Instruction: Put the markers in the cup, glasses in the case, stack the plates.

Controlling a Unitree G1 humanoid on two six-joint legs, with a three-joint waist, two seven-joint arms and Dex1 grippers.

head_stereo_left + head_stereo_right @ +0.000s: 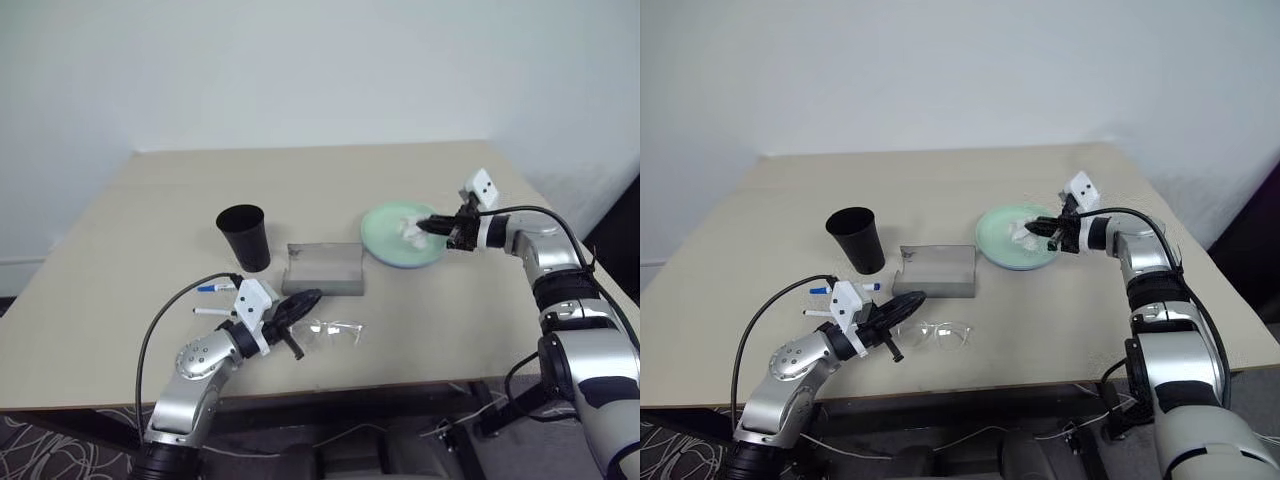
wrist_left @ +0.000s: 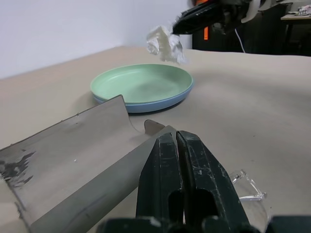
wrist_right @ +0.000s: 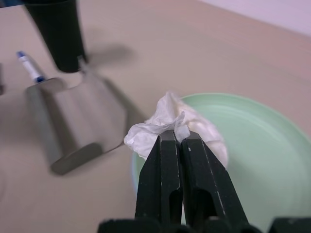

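Plates (image 1: pixel 385 252) sat already stacked on the far right part of the beige table (image 1: pixel 120 300), the mint green one (image 2: pixel 141 83) nested on the light blue one (image 2: pixel 160 103), whose rim peeked out beneath it. Above them the right gripper (image 1: pixel 427 228) had its two black fingers pressed together on a small white crumpled wad (image 1: pixel 411 229), pinching it by one edge. From the left wrist view the wad (image 2: pixel 164 42) hung clear of the green plate, lifted off its surface.

Near the middle of the table lay the grey case (image 1: pixel 322 268), open, its lid tilted up. Just behind it to the left stood the black cup (image 1: pixel 244 236), upright. Two markers rested on the table left of the case, one with a blue cap (image 1: pixel 213 287) and the second (image 1: pixel 210 312) a little nearer the front edge, both close beside the left wrist.

The clear glasses (image 1: pixel 335 330) lay flat in front of the case, near the table's front edge. The left gripper (image 1: pixel 300 305) hovered just beside them, between the case and the glasses, its fingers shut tight against each other with nothing between them. In its own wrist view one lens (image 2: pixel 250 189) showed right beside the closed fingertips (image 2: pixel 194 145).
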